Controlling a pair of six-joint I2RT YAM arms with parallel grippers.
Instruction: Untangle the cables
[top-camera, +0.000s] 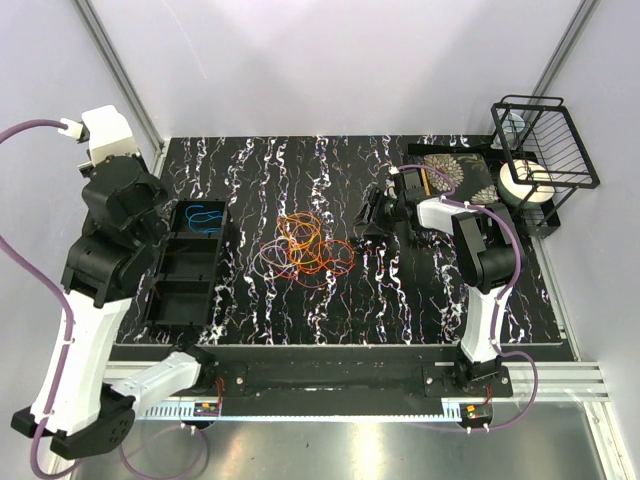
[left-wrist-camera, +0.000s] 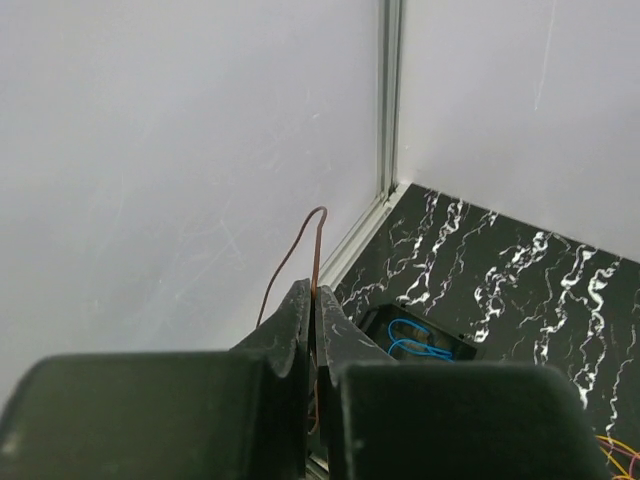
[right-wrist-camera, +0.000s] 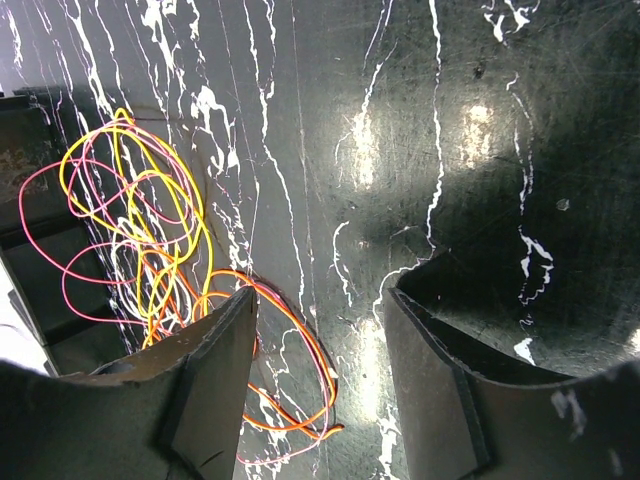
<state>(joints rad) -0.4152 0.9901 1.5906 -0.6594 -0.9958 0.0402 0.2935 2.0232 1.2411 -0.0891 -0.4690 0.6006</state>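
Top view, table centre: the cables (top-camera: 305, 250) lie in one loose knot of orange, red, yellow and pale loops, flat on the black marbled table (top-camera: 260, 180). In the right wrist view the same knot (right-wrist-camera: 140, 230) fills the 9 o'clock side, and an orange loop runs under the left finger and out toward 6 o'clock.

Right gripper (top-camera: 375, 215): at 2 o'clock from the knot, near it, low over the table. Wrist view shows the right gripper (right-wrist-camera: 320, 295) with jaws spread wide, orange and red loops on the table between them, nothing held.

Left gripper (left-wrist-camera: 313, 295): raised, facing the far-left corner of the enclosure. Fingers pressed together on a brown wire (left-wrist-camera: 315, 225), which rises from the tips, arcs over at 12 o'clock and drops back at 10 o'clock behind the left finger. Where its ends go cannot be told.

Black tray (top-camera: 185, 290) at 9 o'clock from the knot, well apart from it. A blue cable (top-camera: 203, 217) lies coiled in its far compartment, also seen below the left gripper in the wrist view.

Wire rack (top-camera: 545, 150) at the table's 2 o'clock corner, with a patterned mat (top-camera: 450, 172) beside it.
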